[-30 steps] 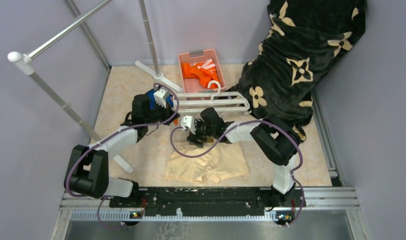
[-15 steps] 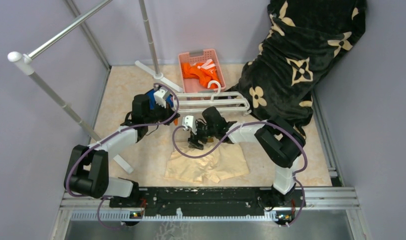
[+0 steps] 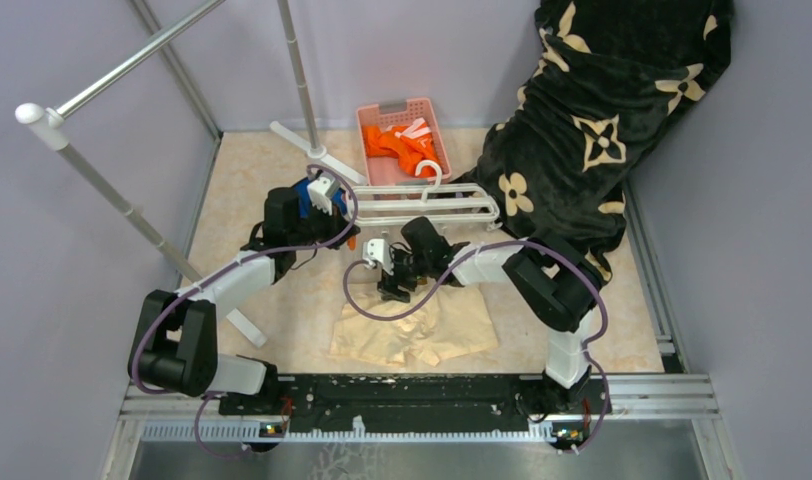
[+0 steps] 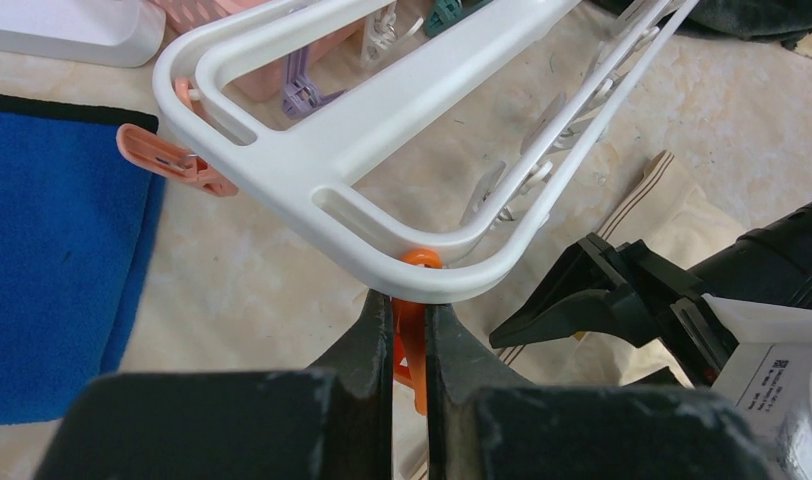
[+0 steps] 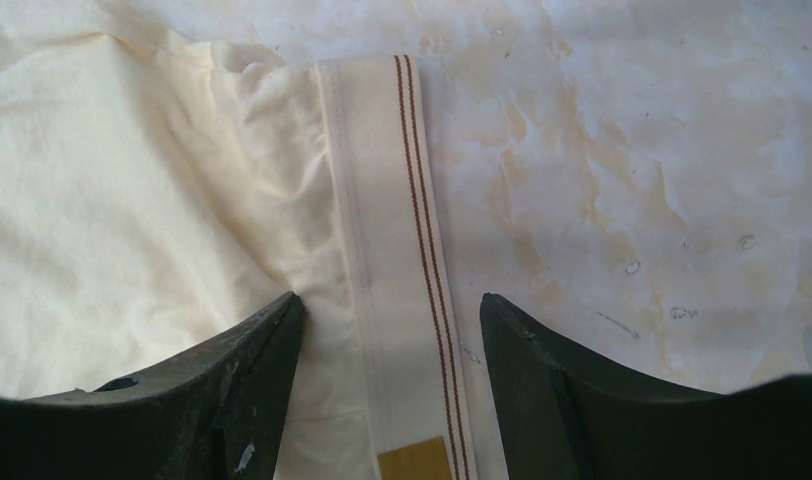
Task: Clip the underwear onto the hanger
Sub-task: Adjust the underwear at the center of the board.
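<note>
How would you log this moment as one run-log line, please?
left gripper: shut on orange clip under hanger | right gripper: open over waistband | underwear: lying on table, unclipped

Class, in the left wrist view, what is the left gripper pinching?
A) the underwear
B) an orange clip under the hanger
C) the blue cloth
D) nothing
B: the left gripper is shut on the orange clip that hangs just below the hanger.
</note>
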### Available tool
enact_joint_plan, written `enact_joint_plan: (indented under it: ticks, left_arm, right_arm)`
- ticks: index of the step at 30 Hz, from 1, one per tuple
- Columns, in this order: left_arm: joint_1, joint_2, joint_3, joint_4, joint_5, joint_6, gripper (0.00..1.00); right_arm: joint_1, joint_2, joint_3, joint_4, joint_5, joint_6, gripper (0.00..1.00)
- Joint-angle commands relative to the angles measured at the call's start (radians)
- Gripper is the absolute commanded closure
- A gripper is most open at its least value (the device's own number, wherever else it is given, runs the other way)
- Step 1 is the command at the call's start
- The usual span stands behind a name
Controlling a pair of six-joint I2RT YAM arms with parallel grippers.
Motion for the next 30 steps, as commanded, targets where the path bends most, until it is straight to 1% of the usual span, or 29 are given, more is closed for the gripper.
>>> enact_joint_plan:
  ticks: [1, 5, 6, 8, 10, 12, 14, 16, 19, 21, 22, 24, 25, 30]
  left_arm:
    - [0.006, 0.009, 0.031, -0.007, -0.016, 0.005, 1.0]
    - [0.006, 0.012, 0.033, -0.005, -0.014, 0.002, 1.0]
    - [0.007, 0.012, 0.032, -0.006, -0.013, 0.001, 1.0]
    - [0.006, 0.011, 0.033, -0.006, -0.012, 0.001, 1.0]
    - [0.006, 0.014, 0.033, -0.006, -0.011, 0.0, 1.0]
    - [0.006, 0.013, 0.033, -0.007, -0.011, 0.0, 1.0]
    - [0.006, 0.014, 0.033, -0.007, -0.011, 0.0, 1.0]
    - [0.006, 0.015, 0.033, -0.007, -0.012, 0.0, 1.0]
    - [0.006, 0.018, 0.036, -0.008, -0.009, 0.0, 1.0]
    - [0.006, 0.018, 0.035, -0.009, -0.011, 0.002, 1.0]
    - [0.006, 0.017, 0.036, -0.009, -0.012, 0.003, 1.0]
    - [0.007, 0.016, 0.036, -0.012, -0.015, 0.006, 1.0]
    - [0.006, 0.015, 0.036, -0.013, -0.017, 0.007, 1.0]
    - [0.006, 0.015, 0.037, -0.014, -0.019, 0.009, 1.0]
  right_arm:
    - [-0.003, 0.038, 0.013, -0.108, 0.087, -0.088, 0.38]
    - [-0.009, 0.062, 0.024, -0.133, 0.082, -0.073, 0.52]
    - [-0.014, 0.07, 0.034, -0.145, 0.071, -0.061, 0.53]
    - [-0.025, 0.093, 0.061, -0.177, 0.042, -0.041, 0.54]
    - [-0.028, 0.115, 0.085, -0.217, 0.048, -0.046, 0.5]
    - [-0.028, 0.128, 0.095, -0.241, 0.066, -0.057, 0.43]
    - [-0.03, 0.13, 0.092, -0.244, 0.082, -0.062, 0.38]
    - [-0.03, 0.125, 0.088, -0.239, 0.091, -0.062, 0.36]
    - [-0.03, 0.127, 0.082, -0.232, 0.098, -0.059, 0.36]
    - [-0.03, 0.137, 0.088, -0.249, 0.097, -0.063, 0.42]
    - [-0.03, 0.141, 0.091, -0.255, 0.096, -0.068, 0.48]
    - [-0.03, 0.139, 0.082, -0.238, 0.098, -0.063, 0.66]
    - [-0.03, 0.13, 0.069, -0.219, 0.1, -0.057, 0.73]
    - [-0.03, 0.077, 0.011, -0.118, 0.138, -0.048, 0.94]
